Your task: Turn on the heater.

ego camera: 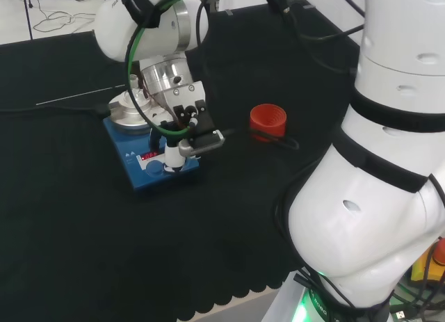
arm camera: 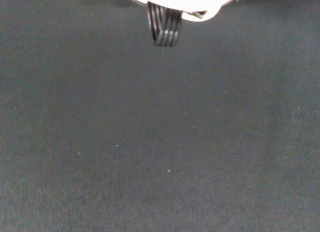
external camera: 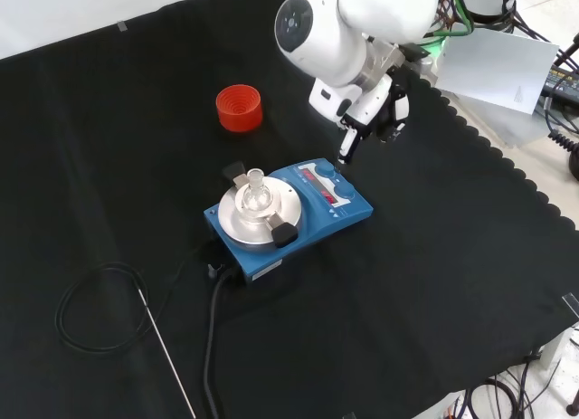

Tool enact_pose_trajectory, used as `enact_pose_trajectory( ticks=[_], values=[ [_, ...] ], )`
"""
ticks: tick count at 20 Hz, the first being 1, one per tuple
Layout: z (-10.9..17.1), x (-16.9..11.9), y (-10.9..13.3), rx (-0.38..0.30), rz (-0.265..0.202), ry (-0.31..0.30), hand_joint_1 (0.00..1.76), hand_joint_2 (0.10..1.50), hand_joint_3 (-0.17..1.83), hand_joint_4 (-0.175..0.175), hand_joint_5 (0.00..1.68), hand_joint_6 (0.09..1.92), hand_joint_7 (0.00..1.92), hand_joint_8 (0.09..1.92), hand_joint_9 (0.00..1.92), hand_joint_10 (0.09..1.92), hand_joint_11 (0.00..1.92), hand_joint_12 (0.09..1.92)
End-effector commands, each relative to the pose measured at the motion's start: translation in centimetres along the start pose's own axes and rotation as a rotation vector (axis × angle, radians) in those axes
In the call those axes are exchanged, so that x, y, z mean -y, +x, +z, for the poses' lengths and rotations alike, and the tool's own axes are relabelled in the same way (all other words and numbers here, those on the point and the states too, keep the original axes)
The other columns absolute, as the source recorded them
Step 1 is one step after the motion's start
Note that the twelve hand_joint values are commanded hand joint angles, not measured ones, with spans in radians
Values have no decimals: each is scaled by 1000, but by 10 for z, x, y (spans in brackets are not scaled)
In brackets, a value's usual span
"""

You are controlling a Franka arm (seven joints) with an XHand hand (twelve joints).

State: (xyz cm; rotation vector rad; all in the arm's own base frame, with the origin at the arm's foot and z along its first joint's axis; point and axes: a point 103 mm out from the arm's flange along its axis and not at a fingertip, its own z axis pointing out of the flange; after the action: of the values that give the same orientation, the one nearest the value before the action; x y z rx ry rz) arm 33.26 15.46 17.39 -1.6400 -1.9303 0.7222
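The heater (ego camera: 139,170) is a blue box with a round silver plate (external camera: 237,222). A small clear glass flask (external camera: 255,195) stands on the plate between two black clamps. The heater's front panel carries a red display (external camera: 319,181) and blue knobs. My hand (external camera: 373,107) hangs over that panel. One straight finger (ego camera: 172,156) points down at the panel's knob end, its tip on or just above a knob (external camera: 339,172); the other fingers are folded back. The wrist view looks at black cloth past a ribbed black part of the hand (arm camera: 164,27).
A red ribbed ring (external camera: 239,107) stands on the cloth beyond the heater in the front view. A black cable (external camera: 90,301) coils and a thin metal rod (external camera: 167,356) lies at the front left. White paper (external camera: 493,66) lies past the cloth's scalloped edge.
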Motion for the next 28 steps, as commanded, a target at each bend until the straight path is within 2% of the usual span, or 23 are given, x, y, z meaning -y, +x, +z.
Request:
enact_pose_trajectory(
  ticks=[1, 13, 28],
  values=[
    [6, -4, 12, 24, -13, 46, 1376, 695, 961, -21, 271, 121, 1391, 1449, 1419, 1343, 1118, 1265],
    [7, -8, 4, 24, 11, 86, 1386, 676, 998, -22, 302, 95, 1404, 1478, 1436, 1368, 1118, 1281],
    [11, -16, 1, 21, 12, 105, 1390, 652, 1046, -24, 321, 87, 1413, 1499, 1444, 1389, 1120, 1306]
  ],
)
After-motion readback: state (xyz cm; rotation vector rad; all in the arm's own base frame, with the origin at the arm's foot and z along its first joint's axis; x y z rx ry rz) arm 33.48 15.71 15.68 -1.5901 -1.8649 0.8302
